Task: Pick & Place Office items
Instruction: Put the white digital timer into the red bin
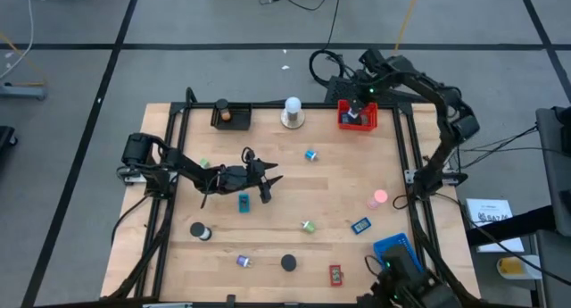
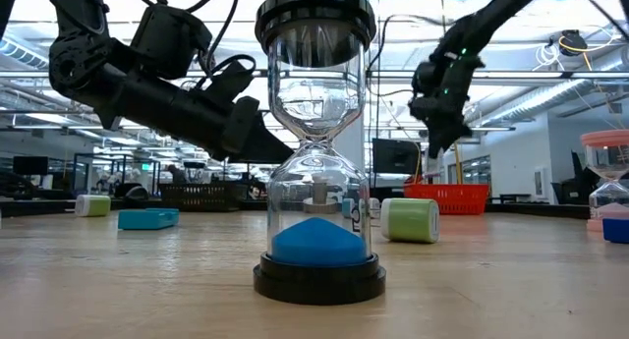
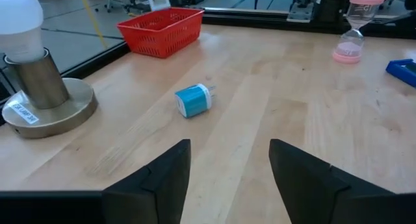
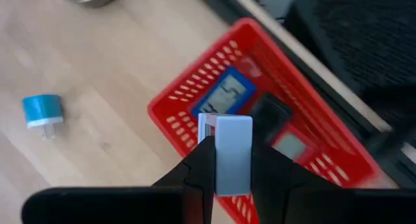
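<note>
Right claw clamped on a small pale rectangular item, poised directly above the red tray at the counter's far edge. Left claw half open and empty, low over the middle of the counter, aimed toward a blue cylinder near but not touching.

Progress, by the look of it: early to middling. Already in the red tray: a blue-faced flat rectangle and a couple of darker ones beside it. One brown piece sits in the black tray. Nothing discernible in the blue tray. Still loose across the counter: a teal rectangle just beside the left claw, a green piece, a blue rectangle, a red rectangle, a black cylinder, a purple clip, a pink-topped hourglass. Most of the sorting apparently ahead.

The right wrist view best reveals the grip and the tray's contents; from overhead, partly hidden under the arm. Only the low view gives the blue-sand hourglass standing upright close to the lens; from overhead, merely a dark disc. The left wrist view proves the left claw empty, plus the white knob on its round base.
</note>
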### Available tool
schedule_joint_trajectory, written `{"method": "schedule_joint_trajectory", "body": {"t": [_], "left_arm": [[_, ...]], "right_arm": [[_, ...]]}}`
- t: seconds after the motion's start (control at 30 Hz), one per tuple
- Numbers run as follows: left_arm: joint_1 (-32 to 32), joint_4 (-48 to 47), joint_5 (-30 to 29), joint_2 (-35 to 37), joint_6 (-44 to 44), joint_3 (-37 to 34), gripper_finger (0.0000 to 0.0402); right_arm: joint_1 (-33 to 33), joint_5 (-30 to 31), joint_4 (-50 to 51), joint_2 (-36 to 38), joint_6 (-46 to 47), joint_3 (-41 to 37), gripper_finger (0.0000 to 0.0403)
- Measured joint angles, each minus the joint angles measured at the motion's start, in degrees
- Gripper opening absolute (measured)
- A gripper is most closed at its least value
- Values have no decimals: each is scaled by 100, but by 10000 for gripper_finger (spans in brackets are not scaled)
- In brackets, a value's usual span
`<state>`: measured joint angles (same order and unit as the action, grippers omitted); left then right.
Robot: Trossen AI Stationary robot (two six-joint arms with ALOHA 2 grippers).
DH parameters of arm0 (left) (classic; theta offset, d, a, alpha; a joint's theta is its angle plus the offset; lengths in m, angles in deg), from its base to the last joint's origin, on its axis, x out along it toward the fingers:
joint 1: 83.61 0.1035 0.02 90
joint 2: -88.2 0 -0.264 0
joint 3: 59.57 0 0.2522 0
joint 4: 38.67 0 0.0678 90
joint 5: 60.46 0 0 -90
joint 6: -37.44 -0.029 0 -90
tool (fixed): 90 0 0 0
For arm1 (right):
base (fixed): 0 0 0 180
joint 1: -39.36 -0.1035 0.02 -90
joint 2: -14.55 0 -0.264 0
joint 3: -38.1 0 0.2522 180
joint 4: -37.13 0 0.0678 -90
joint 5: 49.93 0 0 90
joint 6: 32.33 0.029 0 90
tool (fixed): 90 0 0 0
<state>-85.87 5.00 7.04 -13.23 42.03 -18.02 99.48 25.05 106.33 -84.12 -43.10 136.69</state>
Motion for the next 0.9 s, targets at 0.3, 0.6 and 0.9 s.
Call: {"method": "schedule_joint_trajectory", "body": {"t": [0.3, 0.6, 0.9], "left_arm": [[0, -11, 0, 0, -6, 0, 213], [0, -11, 0, 0, -12, 0, 214], [0, -15, 0, 0, -11, 0, 214]], "right_arm": [[94, -182, 17, -636, -946, 206, 62], [-47, -327, -368, -696, -1245, 194, 62], [-175, -319, -457, -694, -1592, -133, 61]]}}
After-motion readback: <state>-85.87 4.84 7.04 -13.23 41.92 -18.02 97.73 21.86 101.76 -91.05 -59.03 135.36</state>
